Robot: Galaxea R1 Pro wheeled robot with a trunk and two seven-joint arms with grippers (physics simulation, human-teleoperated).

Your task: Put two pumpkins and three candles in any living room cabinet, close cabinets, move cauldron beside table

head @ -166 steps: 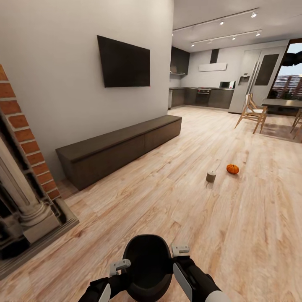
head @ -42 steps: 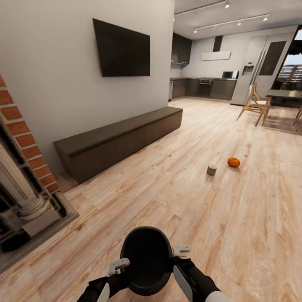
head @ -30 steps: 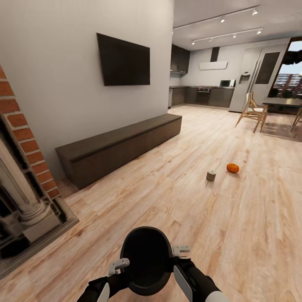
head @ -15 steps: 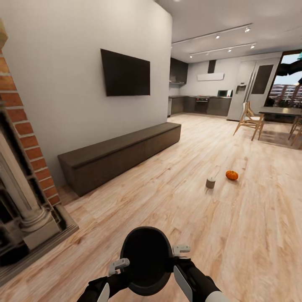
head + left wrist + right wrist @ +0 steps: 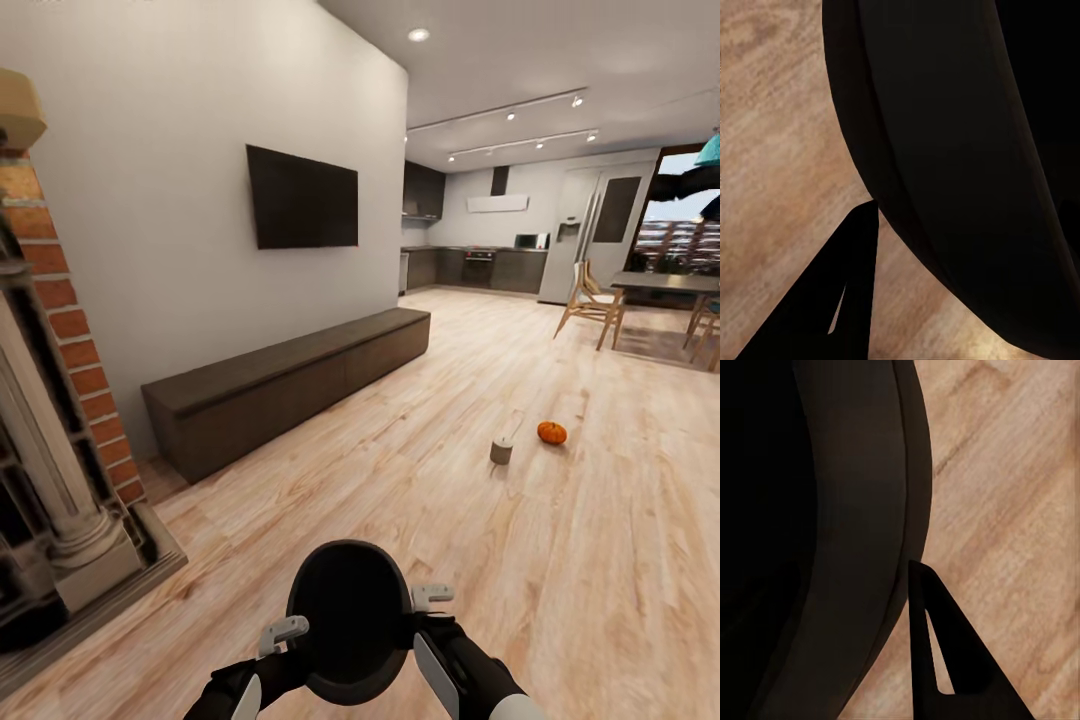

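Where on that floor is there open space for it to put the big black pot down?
The cauldron sits between both grippers. Bare planks stretch ahead between the long cabinet and the candle and pumpkin. More bare floor lies on the robot's right, nearer than the pumpkin. It is tighter by the brick fireplace and near the dining chairs.

The light wood plank floor (image 5: 420,480) carries everything here. The long, low dark-brown cabinet (image 5: 290,385) stands on it along the wall. Out on the open planks, well to the right of the cabinet, a small olive-grey candle (image 5: 501,452) sits upright, with an orange pumpkin (image 5: 552,432) near it on the side away from the cabinet, the two apart. At the cabinet's near end, the brick fireplace (image 5: 60,440) rests its base on the floor.
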